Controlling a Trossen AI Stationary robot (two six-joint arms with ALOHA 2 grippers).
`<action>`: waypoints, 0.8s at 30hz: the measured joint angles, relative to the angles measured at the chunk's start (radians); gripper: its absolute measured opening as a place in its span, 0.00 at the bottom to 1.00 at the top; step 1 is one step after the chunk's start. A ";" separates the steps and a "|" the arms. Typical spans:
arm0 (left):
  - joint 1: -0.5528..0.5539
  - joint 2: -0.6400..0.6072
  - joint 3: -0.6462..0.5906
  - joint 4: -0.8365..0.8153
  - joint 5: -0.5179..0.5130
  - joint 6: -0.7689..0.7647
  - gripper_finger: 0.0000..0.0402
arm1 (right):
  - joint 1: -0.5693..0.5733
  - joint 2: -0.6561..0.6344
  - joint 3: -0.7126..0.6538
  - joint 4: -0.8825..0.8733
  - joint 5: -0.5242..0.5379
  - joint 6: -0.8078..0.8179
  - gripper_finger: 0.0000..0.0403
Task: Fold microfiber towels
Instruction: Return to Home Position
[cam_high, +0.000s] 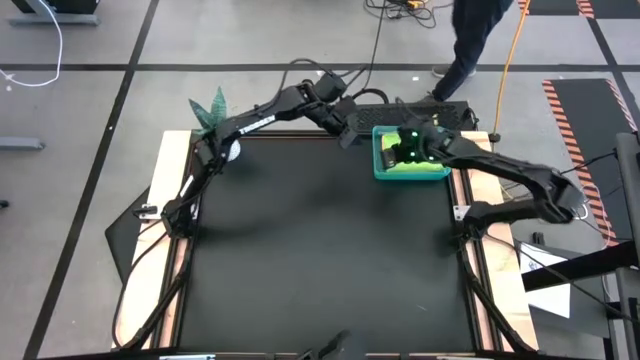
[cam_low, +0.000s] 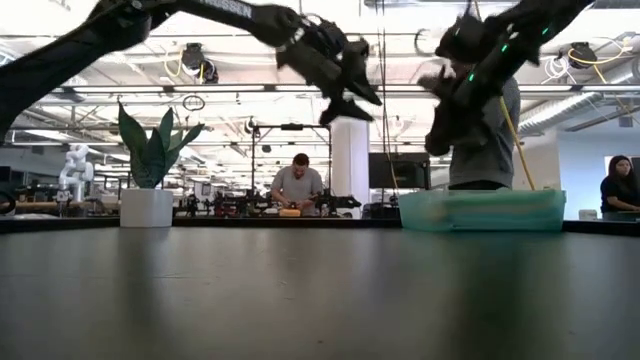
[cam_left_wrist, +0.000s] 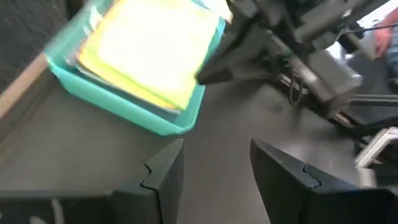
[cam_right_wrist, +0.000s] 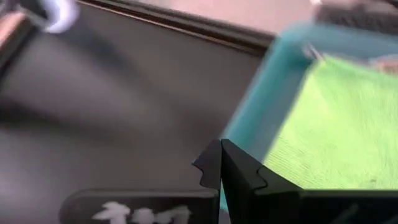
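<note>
while both arms hung over the far side of the black table (cam_high: 320, 250), i read the scene from its left. a potted plant (cam_high: 212, 110) stood at the far left corner, by the left arm's shoulder. from there the left arm reached across to the middle of the far edge. the left gripper (cam_high: 347, 128) was raised well above the tabletop, its two fingers (cam_left_wrist: 163, 180) spread wide apart with nothing between them. it sat just left of the teal tray (cam_high: 377, 152), apart from it and touching nothing.

the tray rested at the far right of the table. the lime green towel (cam_high: 418, 169) lay folded flat inside it, on top, nearly filling it. in the left wrist view a yellower layer (cam_left_wrist: 127, 79) showed under the top one's edge.

the right gripper (cam_high: 402, 152) hovered over the tray. from table height it was clearly up in the air, off the towel. its fingers (cam_right_wrist: 239, 171) were pressed together and held nothing, and the towel lay below and just beyond them.

behind the tray a person (cam_high: 470, 40) stood on the floor.
</note>
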 joint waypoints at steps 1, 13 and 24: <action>-0.005 -0.019 0.000 -0.010 -0.024 0.015 0.45 | 0.008 -0.031 0.000 -0.004 -0.005 -0.023 0.00; -0.188 -0.371 -0.127 -0.126 -0.325 0.175 0.45 | 0.184 -0.243 0.000 0.225 -0.186 -0.293 0.00; -0.387 -0.966 -0.969 0.487 -0.559 0.025 0.45 | 0.475 -0.184 -0.064 0.632 -0.266 -0.384 0.00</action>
